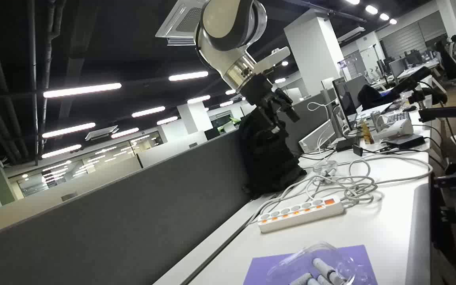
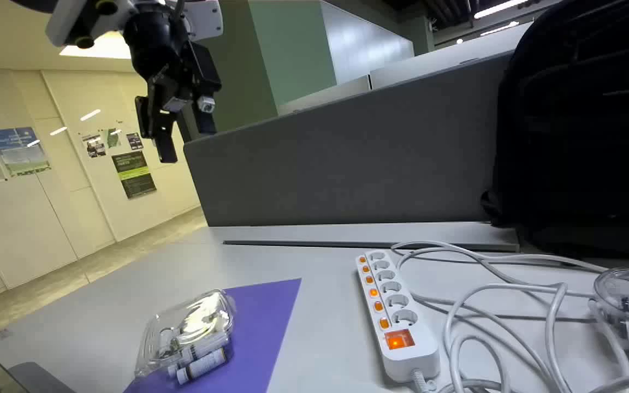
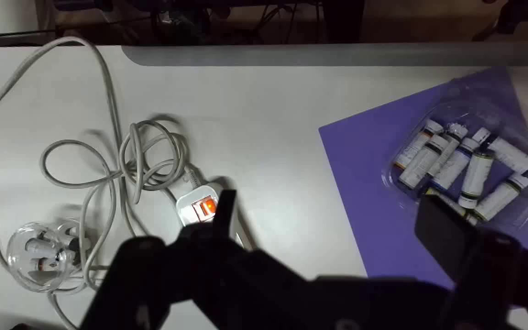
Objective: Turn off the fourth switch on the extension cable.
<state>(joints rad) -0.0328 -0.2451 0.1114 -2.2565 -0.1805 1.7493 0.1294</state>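
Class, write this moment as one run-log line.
black two-fingered hand: open, empty, mid-air; long white plastic power strip: on white tabletop, untouched; fourth small orange switch from cordless end: lit

One finger (image 3: 223, 215) and its linkage (image 3: 250, 284) hide most of the power strip (image 3: 202, 206) from my wrist view; past the other finger (image 3: 442, 238), I can't read the tubes (image 3: 454, 167).

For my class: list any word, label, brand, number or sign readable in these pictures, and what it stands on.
I can read none.
White cylindrical tubes: label print too small and blurred to read.
Paper posters on the pale panelled wall: print too small and blurred to read.
Long, flat white plastic power strip: no legible marking.
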